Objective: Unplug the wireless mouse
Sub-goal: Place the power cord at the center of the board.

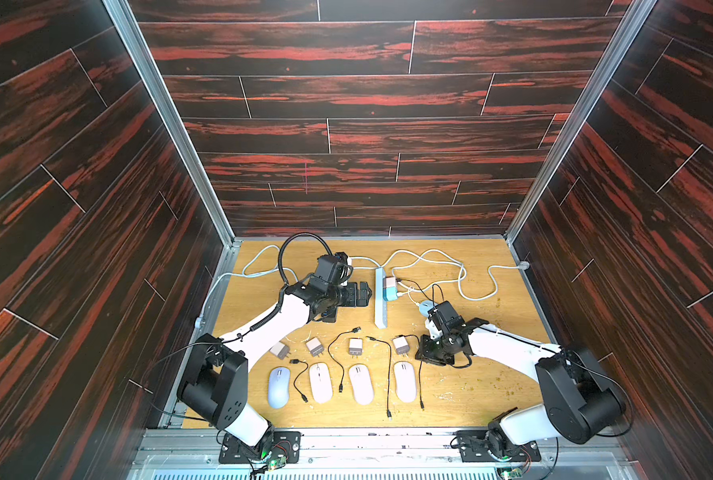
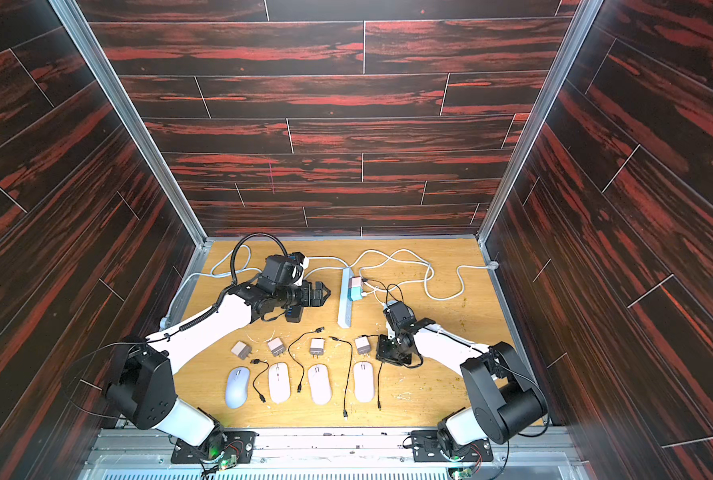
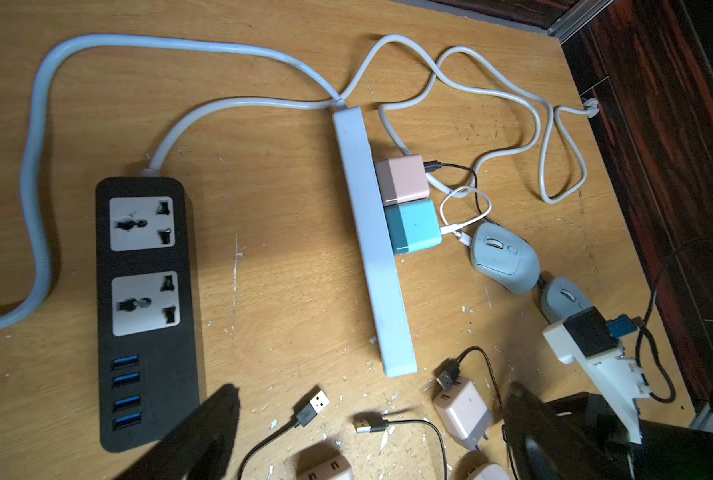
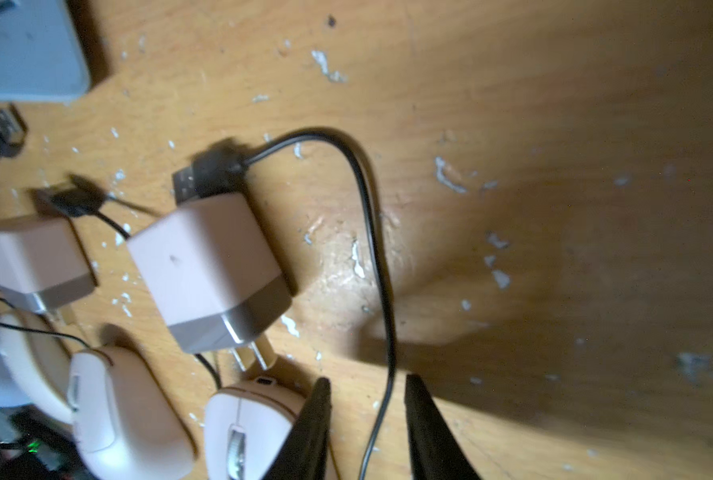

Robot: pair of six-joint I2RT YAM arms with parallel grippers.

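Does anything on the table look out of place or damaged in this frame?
Two things. The pale blue power strip lies on its edge, so its pink charger and teal charger stick out sideways. White flecks litter the wooden table, whose surface looks scuffed.

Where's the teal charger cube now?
In both top views the teal charger cube sits on the pale blue power strip's right-arm side, beside the pink charger.

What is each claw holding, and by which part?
Nothing. The left claw is open and empty; a black cable passes between the right claw's parted fingers, ungripped.
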